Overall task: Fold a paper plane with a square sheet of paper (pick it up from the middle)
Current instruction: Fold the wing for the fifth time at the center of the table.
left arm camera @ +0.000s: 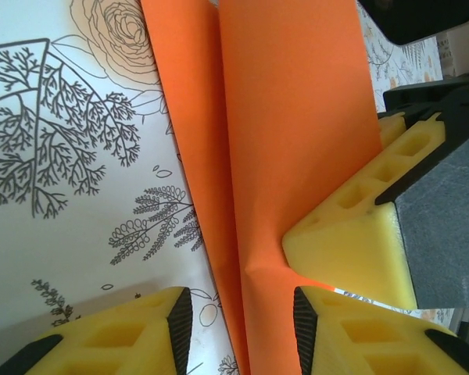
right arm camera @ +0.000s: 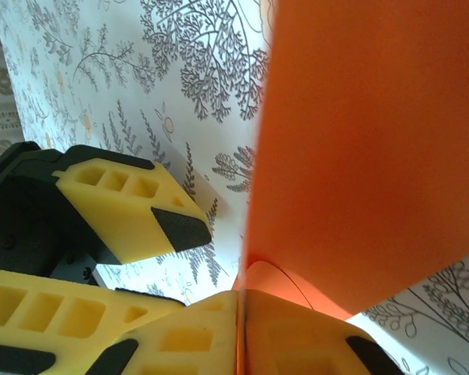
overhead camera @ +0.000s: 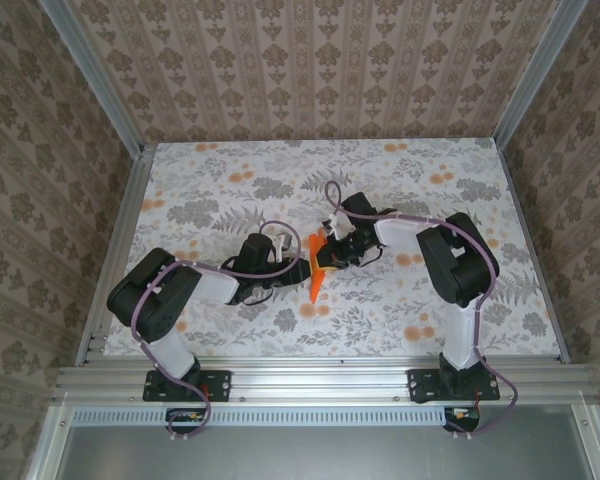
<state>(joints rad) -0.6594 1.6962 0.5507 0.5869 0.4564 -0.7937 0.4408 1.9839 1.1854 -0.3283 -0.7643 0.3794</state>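
**Plane (overhead camera: 318,270) held mid-table (overhead camera: 210,200) between 2 grippers**
The right gripper (right arm camera: 238,324) is clamped on the folded orange paper, the sheet showing in the seam of its jaws, apparently to hold the layers together. The left gripper (left arm camera: 242,332) straddles the paper with its jaws apart and grips nothing, and is probably placed to press the crease. The long axis runs far to near, and the narrow tip points toward the arm bases.

Each arm: black joint housings (overhead camera: 460,265), white link sections (overhead camera: 463,335), lilac cable (overhead camera: 329,190); yellow cellular fingers (left arm camera: 117,340), black-tipped.
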